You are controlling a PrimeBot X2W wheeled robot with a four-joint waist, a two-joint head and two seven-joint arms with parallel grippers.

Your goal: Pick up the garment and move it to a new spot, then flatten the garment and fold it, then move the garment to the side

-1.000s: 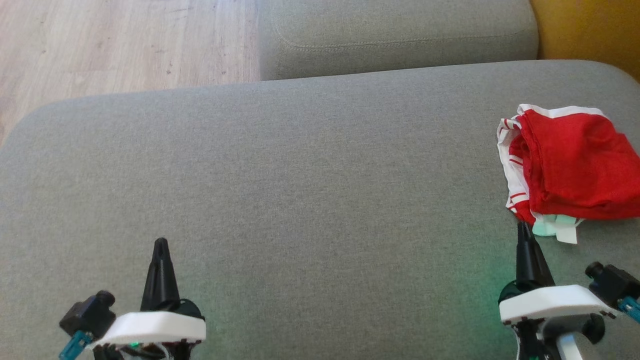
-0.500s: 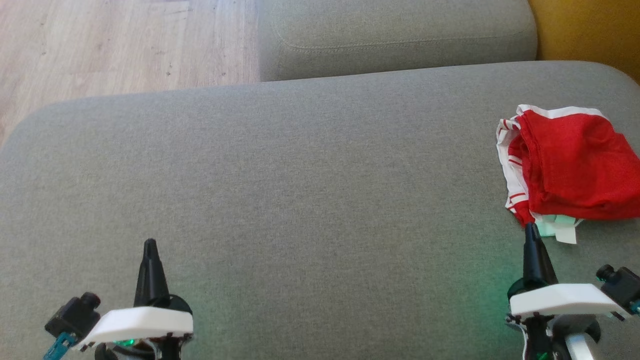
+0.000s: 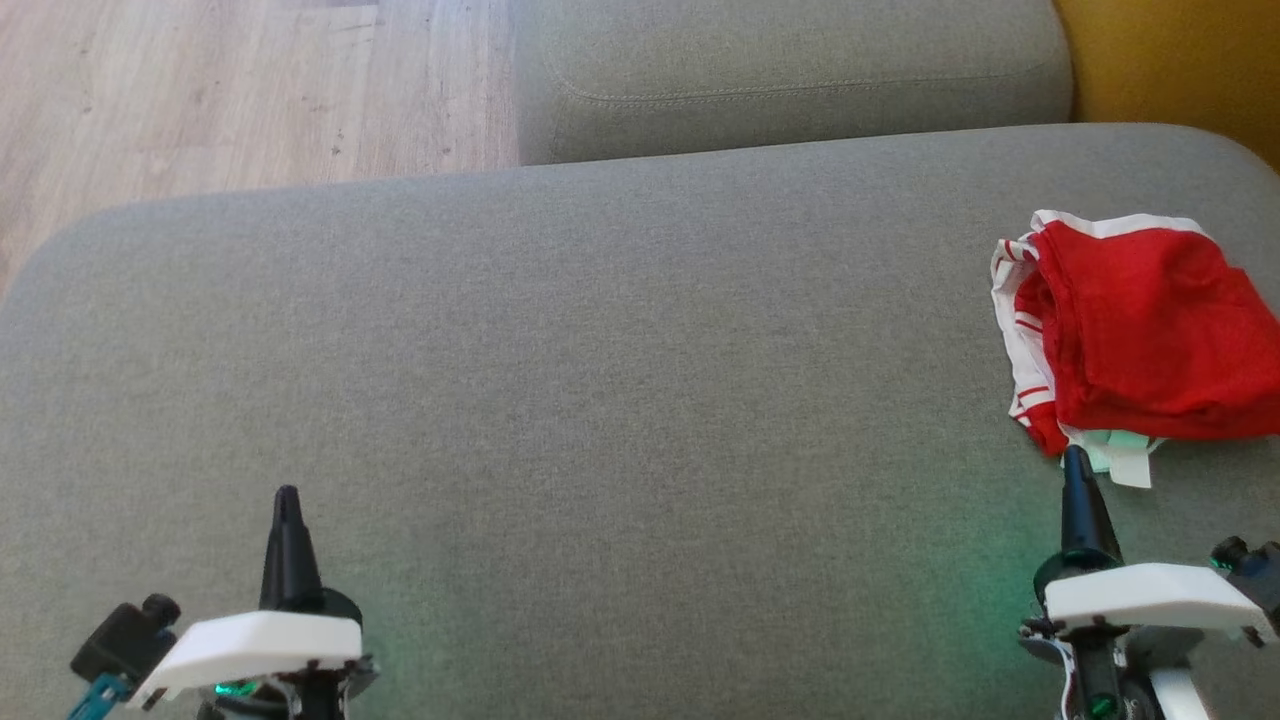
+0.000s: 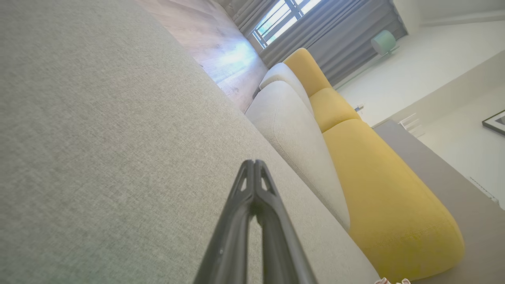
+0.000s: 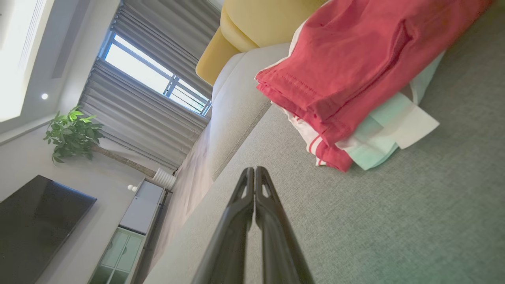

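Left pincer (image 3: 287, 497) and right pincer (image 3: 1075, 460) are both closed and empty above the grey seat (image 3: 600, 350), while the red garment (image 3: 1140, 330) lies folded at its right side, just beyond the right pincer, so the task seems done

This is somebody's living room I am working in, a home and no workshop. Before me spreads a grey fabric sofa seat (image 3: 600, 350), with a yellow cushion (image 4: 386, 197) behind it and pale wood flooring (image 3: 200, 100) beyond. My right wrist camera shows long grey curtains (image 5: 158, 118) beside a bright window (image 5: 138, 63), a leafy potted plant (image 5: 69, 130), a dark flat television (image 5: 35, 228) and a low pale cabinet (image 5: 136, 213). A framed picture (image 4: 496, 123) hangs on the wall, and a red garment (image 3: 1130, 330) lies on the seat.
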